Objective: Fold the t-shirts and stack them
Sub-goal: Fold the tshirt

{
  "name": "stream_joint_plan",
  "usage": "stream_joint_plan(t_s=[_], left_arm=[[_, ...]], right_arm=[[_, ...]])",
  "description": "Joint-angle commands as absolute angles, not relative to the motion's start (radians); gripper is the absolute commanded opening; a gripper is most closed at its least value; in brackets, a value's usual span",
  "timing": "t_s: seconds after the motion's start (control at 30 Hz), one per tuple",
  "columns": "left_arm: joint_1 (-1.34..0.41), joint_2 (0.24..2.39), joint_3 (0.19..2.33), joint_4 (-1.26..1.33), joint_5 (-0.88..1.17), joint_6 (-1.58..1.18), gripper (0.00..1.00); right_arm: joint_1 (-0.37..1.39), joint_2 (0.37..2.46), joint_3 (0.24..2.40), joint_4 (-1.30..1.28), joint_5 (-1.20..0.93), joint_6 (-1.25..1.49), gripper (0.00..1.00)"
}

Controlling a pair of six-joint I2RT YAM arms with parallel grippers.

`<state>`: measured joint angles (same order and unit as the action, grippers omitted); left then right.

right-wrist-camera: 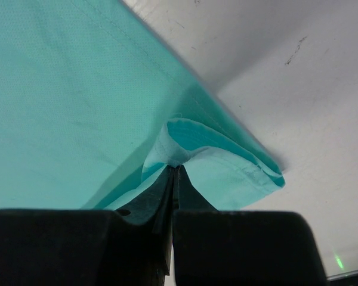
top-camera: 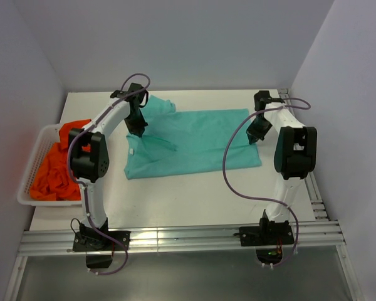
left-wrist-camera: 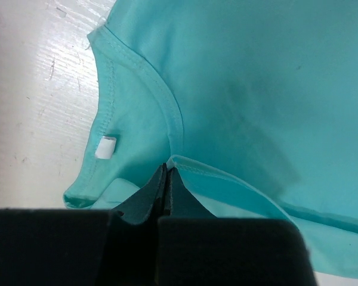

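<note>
A teal-green t-shirt lies spread across the middle of the table, collar to the left. Its small white neck label shows beside the collar seam. My left gripper is shut on a fold of the teal shirt's cloth next to the collar. At the shirt's right edge my right gripper is shut on a pinched hem corner, which bunches up at the fingertips. Orange-red t-shirts lie heaped in the basket at the far left.
A white slatted plastic basket holds the orange-red heap at the table's left edge. White walls close in the left, back and right sides. A metal rail runs along the near edge by the arm bases.
</note>
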<state>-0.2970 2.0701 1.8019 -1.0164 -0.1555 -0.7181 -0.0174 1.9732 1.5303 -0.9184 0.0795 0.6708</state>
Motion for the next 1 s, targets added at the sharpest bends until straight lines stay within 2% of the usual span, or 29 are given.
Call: stream_joint_plan(t_s=[0.0, 0.6, 0.63, 0.67, 0.7, 0.73, 0.83, 0.97], left_arm=[[-0.284, 2.022, 1.816, -1.022, -0.176, -0.706, 0.00], [-0.256, 2.238, 2.012, -1.037, -0.181, -0.676, 0.00], [-0.253, 2.250, 2.025, -1.045, -0.179, -0.678, 0.16], [-0.249, 2.259, 2.051, -1.061, -0.176, -0.681, 0.32], [-0.244, 2.264, 2.062, -1.068, -0.187, -0.683, 0.47], [-0.242, 2.255, 2.068, -1.069, -0.195, -0.684, 0.73], [-0.230, 2.195, 2.100, -1.039, -0.216, -0.677, 0.96], [-0.152, 2.160, 2.154, -0.994, -0.134, -0.681, 0.96]], right_arm=[[-0.021, 1.936, 1.578, -0.953, 0.129, 0.669, 0.00], [-0.025, 2.074, 1.693, -0.989, 0.130, 0.681, 0.00], [-0.025, 2.083, 1.725, -0.997, 0.130, 0.681, 0.25], [-0.025, 2.091, 1.741, -1.006, 0.133, 0.684, 0.44], [-0.025, 2.100, 1.756, -1.026, 0.135, 0.686, 0.68], [-0.025, 2.099, 1.781, -1.031, 0.140, 0.684, 1.00], [-0.025, 2.073, 1.822, -1.054, 0.152, 0.689, 1.00], [-0.025, 2.023, 1.881, -1.084, 0.164, 0.686, 1.00]])
